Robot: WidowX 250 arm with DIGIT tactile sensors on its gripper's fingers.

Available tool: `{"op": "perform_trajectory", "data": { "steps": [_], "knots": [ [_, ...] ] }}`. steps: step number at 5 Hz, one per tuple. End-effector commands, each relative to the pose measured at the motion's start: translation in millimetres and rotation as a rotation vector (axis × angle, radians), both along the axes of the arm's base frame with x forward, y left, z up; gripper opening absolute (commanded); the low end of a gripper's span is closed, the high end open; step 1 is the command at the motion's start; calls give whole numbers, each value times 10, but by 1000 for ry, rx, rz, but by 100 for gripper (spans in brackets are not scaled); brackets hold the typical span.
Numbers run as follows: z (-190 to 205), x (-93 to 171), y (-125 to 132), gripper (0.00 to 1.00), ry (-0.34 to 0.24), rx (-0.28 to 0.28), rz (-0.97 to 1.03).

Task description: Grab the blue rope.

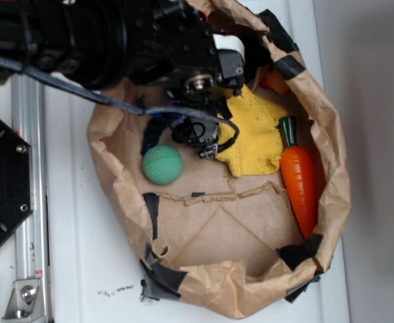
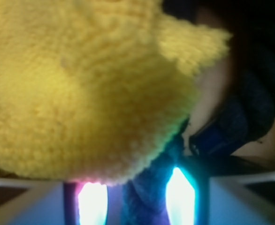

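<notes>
Up close at the wrist, the blue rope (image 2: 149,187) runs between the tool's (image 2: 136,199) two glowing fingers (image 2: 91,202), spread either side of it; whether they grip it I cannot tell. From outside, the arm hides most of that dark twisted rope (image 1: 154,128). Yellow cloth (image 1: 254,134), green ball (image 1: 162,164) and orange carrot (image 1: 300,182) share the paper bag (image 1: 210,229).

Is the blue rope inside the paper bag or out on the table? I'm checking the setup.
Inside. The blue rope lies on the bag floor beside the green ball, partly hidden under the gripper.
</notes>
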State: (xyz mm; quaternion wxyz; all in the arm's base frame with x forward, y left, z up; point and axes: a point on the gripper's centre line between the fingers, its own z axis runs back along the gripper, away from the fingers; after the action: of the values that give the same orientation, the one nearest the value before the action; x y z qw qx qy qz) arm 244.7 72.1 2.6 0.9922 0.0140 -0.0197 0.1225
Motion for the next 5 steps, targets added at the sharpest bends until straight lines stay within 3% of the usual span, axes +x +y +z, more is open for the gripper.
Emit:
{"op": "perform_trajectory", "data": {
  "steps": [1, 3, 4, 5],
  "knots": [
    [23, -65, -97, 0, -93, -89, -214],
    [230, 3, -391, 0, -122, -115, -290],
    [670, 234, -569, 0, -168, -124, -268],
    [880, 329, -544, 0, -180, -129, -204]
  ]
}}
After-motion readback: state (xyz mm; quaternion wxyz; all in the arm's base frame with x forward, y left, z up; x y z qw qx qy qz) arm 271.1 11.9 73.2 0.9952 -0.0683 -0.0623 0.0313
